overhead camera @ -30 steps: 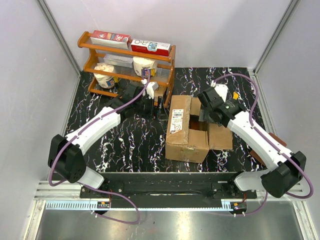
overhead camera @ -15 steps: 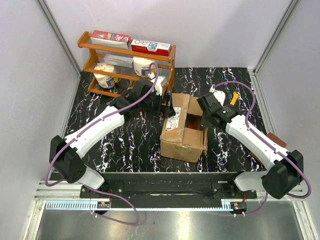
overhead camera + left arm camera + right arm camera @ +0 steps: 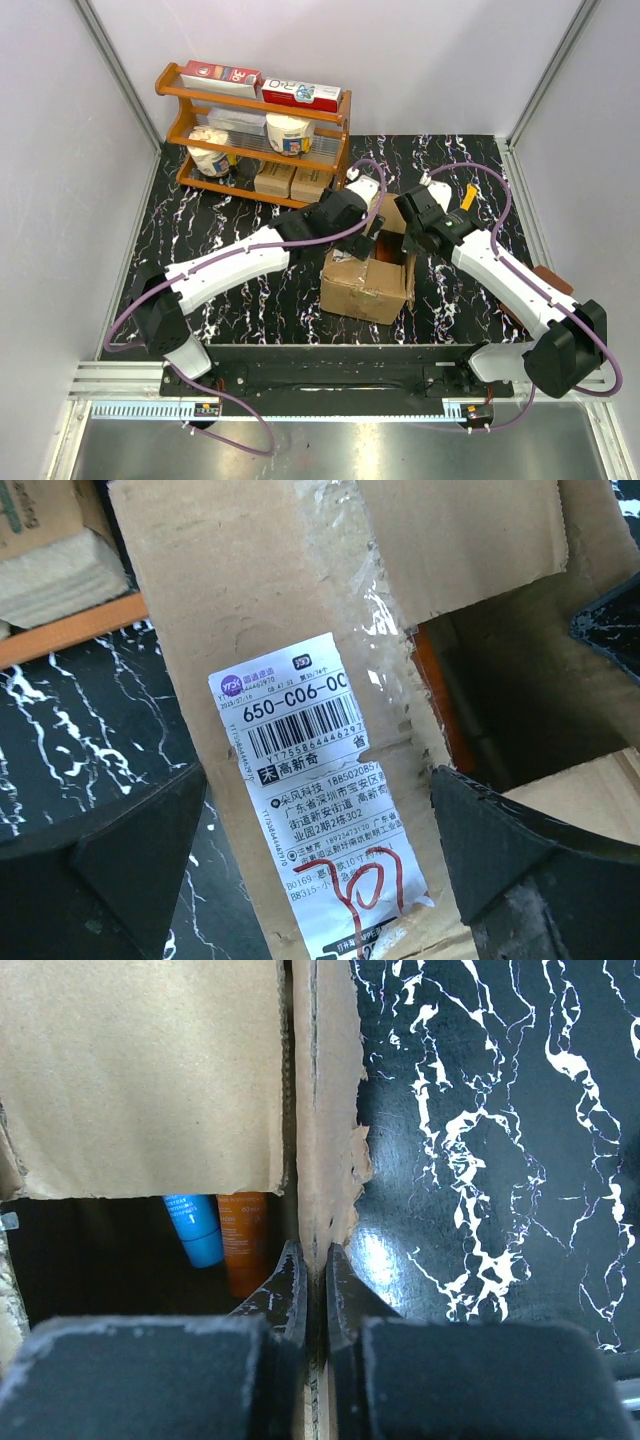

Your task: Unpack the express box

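Observation:
The express box [image 3: 368, 285], a brown carton, stands mid-table with its flaps loose. Its left flap carries a white printed label [image 3: 320, 810]. My left gripper [image 3: 320, 875] hovers open just above that flap, one dark finger [image 3: 130, 860] on each side of the label. In the top view the left gripper [image 3: 363, 240] sits over the box's left-rear part. My right gripper [image 3: 312, 1260] is shut on the edge of the box's right flap [image 3: 325, 1110], holding it upright. Inside the box lie a blue tube [image 3: 195, 1228] and an orange tube [image 3: 245, 1245].
A wooden shelf [image 3: 200, 155] stands at the back left with red-and-white boxes [image 3: 300, 95], white tubs [image 3: 287, 132] and small tan cartons [image 3: 275, 178]. A brown object [image 3: 545, 275] lies near the right wall. The tabletop is black marble [image 3: 260, 285].
My left arm swung right from the shelf to above the box's labelled flap, its jaws widening. My right gripper closed on the right flap, which went from lying flat to upright.

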Controlling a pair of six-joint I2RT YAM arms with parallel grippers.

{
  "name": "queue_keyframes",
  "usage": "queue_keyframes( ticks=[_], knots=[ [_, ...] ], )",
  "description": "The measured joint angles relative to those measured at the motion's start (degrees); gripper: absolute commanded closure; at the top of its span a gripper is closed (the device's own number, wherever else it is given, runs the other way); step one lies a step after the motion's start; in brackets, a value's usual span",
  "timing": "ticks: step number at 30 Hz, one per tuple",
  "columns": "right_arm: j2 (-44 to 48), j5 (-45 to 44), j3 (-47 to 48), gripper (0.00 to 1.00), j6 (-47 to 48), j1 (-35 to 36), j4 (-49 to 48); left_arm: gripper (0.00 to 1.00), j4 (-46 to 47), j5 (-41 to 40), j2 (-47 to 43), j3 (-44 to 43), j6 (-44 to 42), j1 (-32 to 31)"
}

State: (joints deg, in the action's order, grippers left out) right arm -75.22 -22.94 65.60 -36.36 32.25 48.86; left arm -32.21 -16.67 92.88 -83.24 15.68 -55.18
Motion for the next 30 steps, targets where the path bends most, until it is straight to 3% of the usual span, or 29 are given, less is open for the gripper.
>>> queue_keyframes(
  ticks=[7, 20, 30],
  knots=[
    [0.1, 0.1, 0.0, 0.95, 0.0, 0.0, -0.2, 0.01, 4.0, -6.4, 0.1, 0.6, -3.6, -2.3],
    [0.1, 0.2, 0.0, 0.93, -0.3, 0.0, -0.2, 0.01, 18.7, -10.4, -1.9, 10.4, -9.8, -5.1],
    [0.1, 0.2, 0.0, 0.93, -0.4, 0.0, -0.2, 0.01, 22.6, -19.2, -1.9, 11.9, -15.0, -8.3]
  ],
)
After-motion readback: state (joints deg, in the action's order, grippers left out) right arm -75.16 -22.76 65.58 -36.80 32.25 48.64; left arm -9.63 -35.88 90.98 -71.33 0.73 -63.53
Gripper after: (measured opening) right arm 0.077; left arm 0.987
